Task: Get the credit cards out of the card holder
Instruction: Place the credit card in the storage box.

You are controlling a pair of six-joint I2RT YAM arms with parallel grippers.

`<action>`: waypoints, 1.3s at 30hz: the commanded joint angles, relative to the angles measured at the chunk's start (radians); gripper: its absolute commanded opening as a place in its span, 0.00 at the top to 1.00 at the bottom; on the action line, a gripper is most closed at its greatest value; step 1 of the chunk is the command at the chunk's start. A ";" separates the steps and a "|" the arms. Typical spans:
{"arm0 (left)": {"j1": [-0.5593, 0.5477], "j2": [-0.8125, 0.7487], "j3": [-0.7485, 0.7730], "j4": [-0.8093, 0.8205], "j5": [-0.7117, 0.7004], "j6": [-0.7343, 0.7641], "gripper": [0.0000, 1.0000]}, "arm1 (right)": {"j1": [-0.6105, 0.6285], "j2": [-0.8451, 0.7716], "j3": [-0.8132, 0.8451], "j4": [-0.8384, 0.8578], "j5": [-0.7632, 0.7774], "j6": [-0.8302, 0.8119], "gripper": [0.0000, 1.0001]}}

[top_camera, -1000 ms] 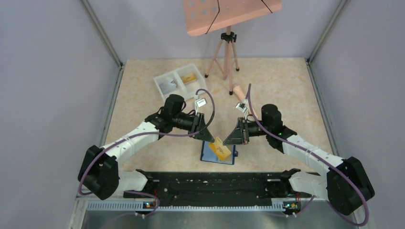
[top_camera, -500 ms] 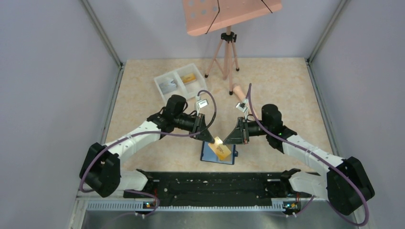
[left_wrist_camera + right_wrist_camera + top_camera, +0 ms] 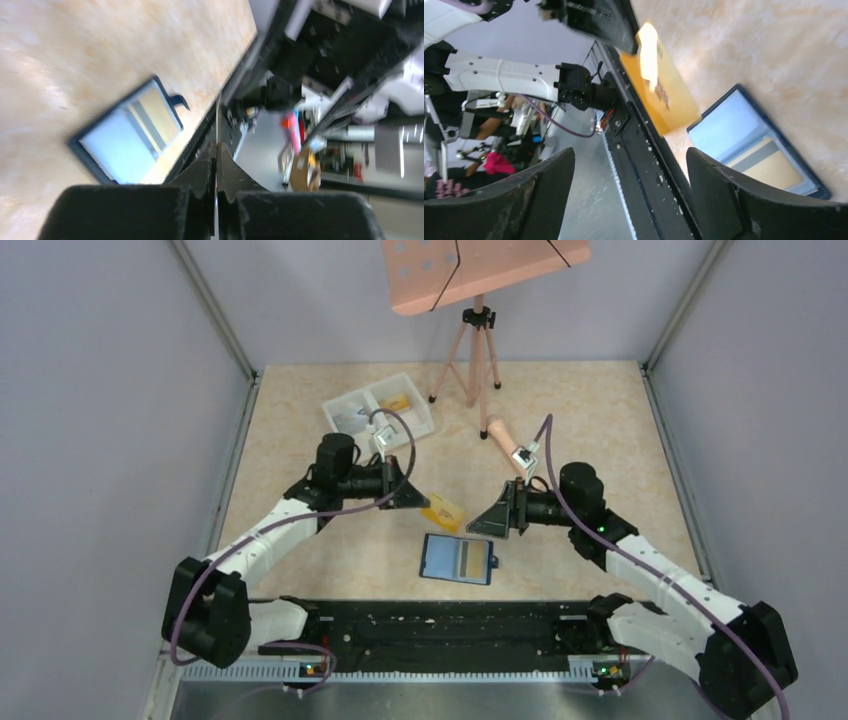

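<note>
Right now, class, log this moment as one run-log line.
left gripper: jaws shut on credit card | right gripper: jaws open, empty | card holder: lying open, apart from that card

No legible text or markings

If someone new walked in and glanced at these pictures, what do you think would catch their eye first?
Most likely the bright yellow-orange credit card, held up at mid-table by the left arm's fingers, which are shut on its edge. The right arm's fingers are spread open just beside it. Next would be the blue card holder, lying open on the table just nearer the arms' bases, and the pink tripod at the back.
</note>
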 commanded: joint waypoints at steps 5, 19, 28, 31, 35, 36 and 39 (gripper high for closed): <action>0.253 -0.113 -0.024 0.120 -0.324 -0.144 1.00 | 0.003 -0.199 0.042 -0.099 0.219 0.019 0.10; 0.343 0.242 0.272 0.254 -0.796 -0.273 1.00 | 0.004 -0.279 0.017 -0.150 0.302 0.008 0.06; 0.344 0.535 0.472 0.325 -0.813 -0.347 1.00 | 0.003 -0.215 0.063 -0.191 0.304 -0.031 0.06; 0.343 0.607 0.524 0.358 -0.811 -0.352 1.00 | 0.004 -0.185 0.075 -0.192 0.300 -0.036 0.06; 0.343 0.687 0.597 0.359 -0.804 -0.360 1.00 | 0.003 -0.158 0.084 -0.190 0.299 -0.035 0.06; 0.343 0.708 0.615 0.357 -0.797 -0.364 1.00 | 0.003 -0.153 0.084 -0.190 0.300 -0.035 0.06; 0.342 0.765 0.665 0.357 -0.773 -0.375 1.00 | 0.003 -0.146 0.089 -0.198 0.301 -0.035 0.06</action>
